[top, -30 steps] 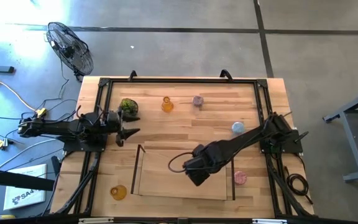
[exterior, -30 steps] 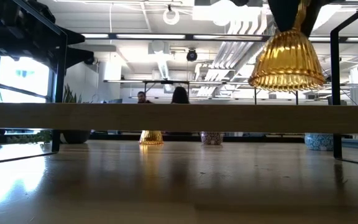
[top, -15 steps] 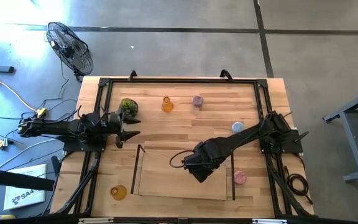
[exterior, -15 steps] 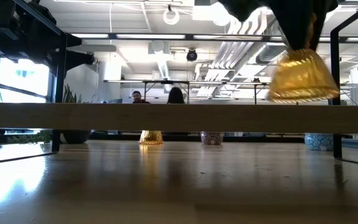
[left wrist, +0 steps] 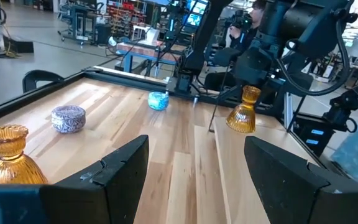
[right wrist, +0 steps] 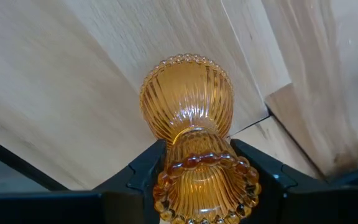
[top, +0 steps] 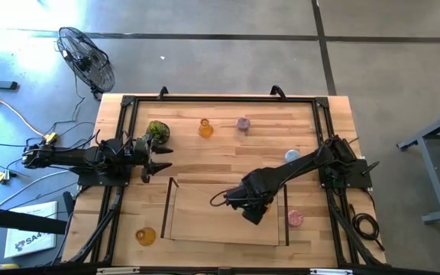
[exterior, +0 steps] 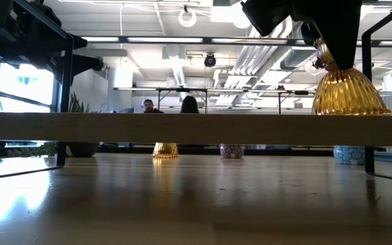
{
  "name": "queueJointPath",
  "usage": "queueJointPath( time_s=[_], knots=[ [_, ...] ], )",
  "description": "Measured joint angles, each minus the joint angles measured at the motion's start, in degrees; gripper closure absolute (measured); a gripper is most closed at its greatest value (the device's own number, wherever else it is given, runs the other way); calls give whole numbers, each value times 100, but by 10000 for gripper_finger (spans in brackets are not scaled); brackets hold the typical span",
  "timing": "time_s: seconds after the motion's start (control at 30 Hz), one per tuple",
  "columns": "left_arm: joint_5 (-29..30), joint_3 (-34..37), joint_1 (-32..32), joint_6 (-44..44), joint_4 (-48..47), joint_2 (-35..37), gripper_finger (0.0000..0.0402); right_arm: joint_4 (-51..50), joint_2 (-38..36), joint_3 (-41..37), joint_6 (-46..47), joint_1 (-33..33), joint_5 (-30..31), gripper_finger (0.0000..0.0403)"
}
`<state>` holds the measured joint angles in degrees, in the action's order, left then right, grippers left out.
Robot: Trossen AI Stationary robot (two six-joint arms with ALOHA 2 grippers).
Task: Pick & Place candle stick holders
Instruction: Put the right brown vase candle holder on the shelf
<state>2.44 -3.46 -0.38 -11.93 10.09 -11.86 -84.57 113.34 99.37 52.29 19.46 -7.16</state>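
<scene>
Right gripper (right wrist: pixel 194 163) grips an amber holder (right wrist: pixel 191 130) by its neck on the framed tray (top: pixel 205 225).

Seen from above, the right arm reaches from the table's right side to the tray's right half, near the tray's right rail; from table height the holder's ribbed skirt rests on the wood, close to a dark upright post at that side. The left gripper (left wrist: pixel 194 165) waits near the left edge beside the green potted plant, fingers spread wide with nothing between them. A second amber holder (top: pixel 205 127) and a mauve one (top: pixel 243 123) stand near the far edge, a blue one (top: pixel 292 156) by the right arm, a pink one (top: pixel 295 218) just outside the tray's right rail, a third amber one (top: pixel 145 236) off its left rail. The tray's left half lies bare.
</scene>
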Motion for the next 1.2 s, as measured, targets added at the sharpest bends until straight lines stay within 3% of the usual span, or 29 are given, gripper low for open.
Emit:
queueJointPath(
  time_s=[0.37,0.63,0.87,1.2],
  knots=[
    [1,0,0,-81,0,0,140,-59,0,0,-129,-33,77,232],
    [2,0,0,-189,2,0,140,-52,0,0,-117,-33,131,243],
    [2,0,0,-189,1,0,140,16,0,1,9,-31,35,217],
    [-61,0,0,-189,0,0,140,15,-4,4,142,-31,55,213]
  ],
)
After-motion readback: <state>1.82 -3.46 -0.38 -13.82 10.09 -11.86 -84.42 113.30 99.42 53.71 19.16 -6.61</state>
